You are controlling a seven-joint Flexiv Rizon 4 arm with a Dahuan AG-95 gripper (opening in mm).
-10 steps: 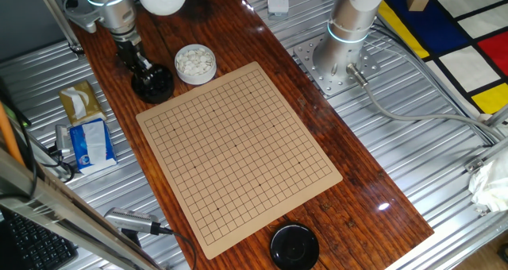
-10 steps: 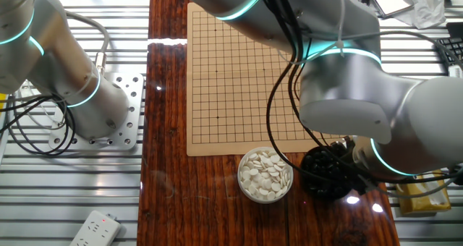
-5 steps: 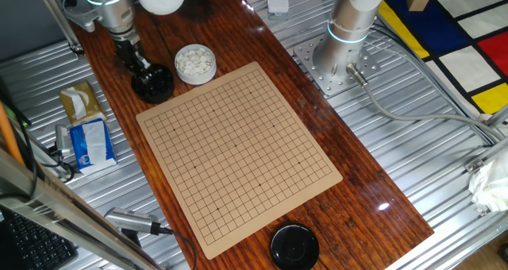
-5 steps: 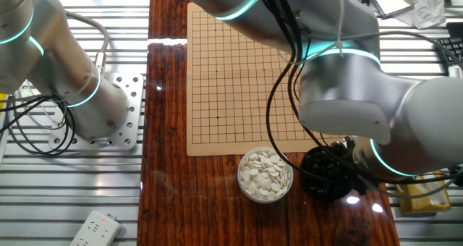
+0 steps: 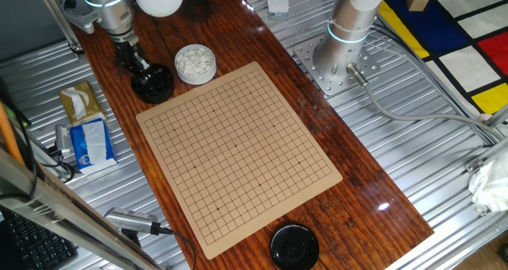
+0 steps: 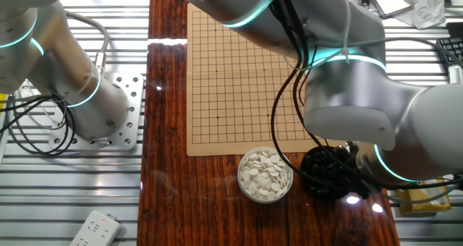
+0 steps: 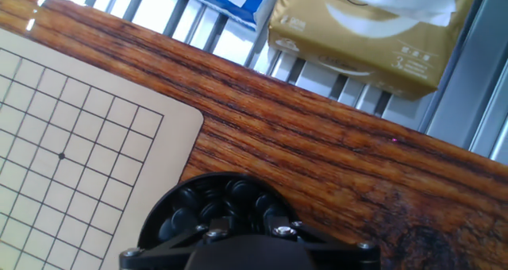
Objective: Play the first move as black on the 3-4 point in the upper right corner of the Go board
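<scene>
Black stones (image 7: 226,206) are being reached for in their bowl (image 5: 152,84), upper left of the frame.

Gripper (image 5: 140,63) is being held just over the bowl; its opening and hold cannot be told. 2 stones could be lifted together from the packed pile. Go board (image 5: 238,151) is lying bare on glossy dark wood (image 5: 361,206), ribbed metal alongside, tissue pack (image 7: 365,32) nearby.

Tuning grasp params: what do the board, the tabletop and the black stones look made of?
Board: pale tan, matte, no glare; thin with rounded corners, maybe a mat or thin wood.
Tabletop: dark reddish wood grain, glossy, showing light reflections.
Black stones: smooth, glossy, with highlights; glass or plastic, cannot tell which.
</scene>
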